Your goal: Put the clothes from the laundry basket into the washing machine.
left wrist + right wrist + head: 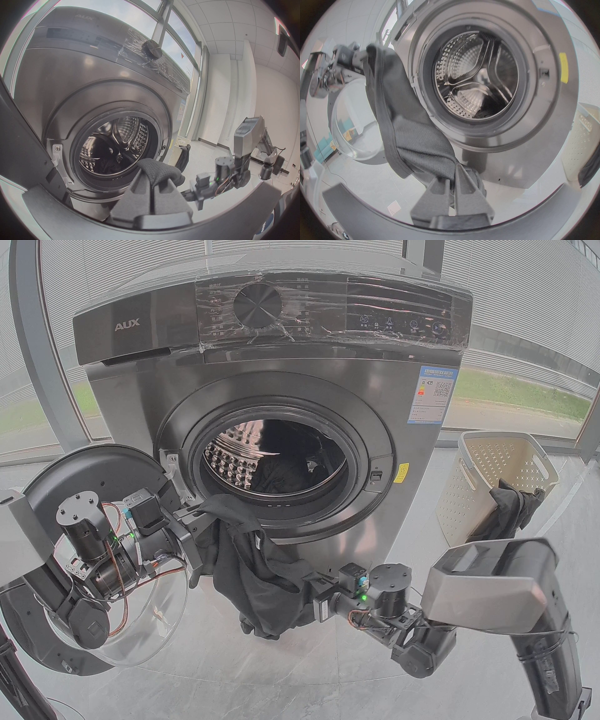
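- Straight ahead of me, the washing machine (269, 390) stands w/ its door (94, 490) swung wide to my left. The drum (234, 459) is open and dark fabric (287, 471) lies in it, so I judge part of the load is already in.
- On the floor to the machine's right sits the laundry basket (494, 477), well apart from both arms. One dark piece (509, 512) hangs over its near rim; can't tell if more lies inside.
- Between my two arms, in front of the machine, the black garment (256, 577) is strung out. Its upper end is near the lower lip of the drum mouth, not inside, and the rest sags toward the floor.
- The left end effector (151, 184) is clenched on the garment's upper end, just beside the drum mouth on the door side.
- The right end effector (452, 184) is clenched on the lower end, further down and nearer me.
- Progress, as I read it: approx. midway. This garment needs lifting over the lip and letting go, then the basket piece needs fetching.
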Available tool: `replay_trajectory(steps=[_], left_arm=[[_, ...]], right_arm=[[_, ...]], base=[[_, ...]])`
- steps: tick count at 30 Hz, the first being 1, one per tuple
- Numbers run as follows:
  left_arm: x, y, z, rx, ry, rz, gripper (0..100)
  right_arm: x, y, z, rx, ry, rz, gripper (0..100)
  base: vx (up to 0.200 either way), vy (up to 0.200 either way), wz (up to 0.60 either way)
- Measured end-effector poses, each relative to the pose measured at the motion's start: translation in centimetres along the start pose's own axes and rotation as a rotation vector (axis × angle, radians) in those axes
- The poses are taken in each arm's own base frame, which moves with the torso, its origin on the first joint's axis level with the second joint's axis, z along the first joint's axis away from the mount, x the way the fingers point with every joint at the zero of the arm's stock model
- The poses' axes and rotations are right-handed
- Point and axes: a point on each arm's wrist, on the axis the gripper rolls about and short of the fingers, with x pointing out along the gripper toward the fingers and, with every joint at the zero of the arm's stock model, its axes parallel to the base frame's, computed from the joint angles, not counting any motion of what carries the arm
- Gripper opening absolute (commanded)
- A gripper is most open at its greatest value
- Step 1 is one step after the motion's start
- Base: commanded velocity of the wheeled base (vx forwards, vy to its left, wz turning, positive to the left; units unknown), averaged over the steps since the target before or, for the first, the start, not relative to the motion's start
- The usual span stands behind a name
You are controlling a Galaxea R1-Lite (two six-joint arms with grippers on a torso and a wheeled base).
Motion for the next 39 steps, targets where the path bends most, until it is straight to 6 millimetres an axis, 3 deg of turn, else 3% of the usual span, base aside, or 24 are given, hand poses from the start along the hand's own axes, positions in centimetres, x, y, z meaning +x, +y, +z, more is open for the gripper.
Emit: replay_trajectory(steps=[14, 24, 29, 39], left_arm=[[-1.0, 1.0, 0.9, -0.021, -0.023, 0.036, 0], [-2.8, -0.5, 0.7, -0.05, 0.016, 0.03, 0], [-3.4, -0.5, 0.8, -0.05, 0.017, 0.039, 0], [-3.4, -0.5, 1.3, -0.04, 0.0, 0.043, 0]], right_arm=[[-8.2, -2.2, 8.9, 0.085, -0.131, -0.097, 0], [-12.1, -1.9, 11.9, 0.197, -0.202, -0.092, 0], [-13.2, -1.8, 13.4, 0.203, -0.257, -0.097, 0], [-12.7, -1.5, 16.5, 0.227, -0.394, -0.139, 0]], base=[[0.0, 0.0, 0.0], [0.0, 0.0, 0.0], [0.0, 0.0, 0.0], [0.0, 0.0, 0.0]])
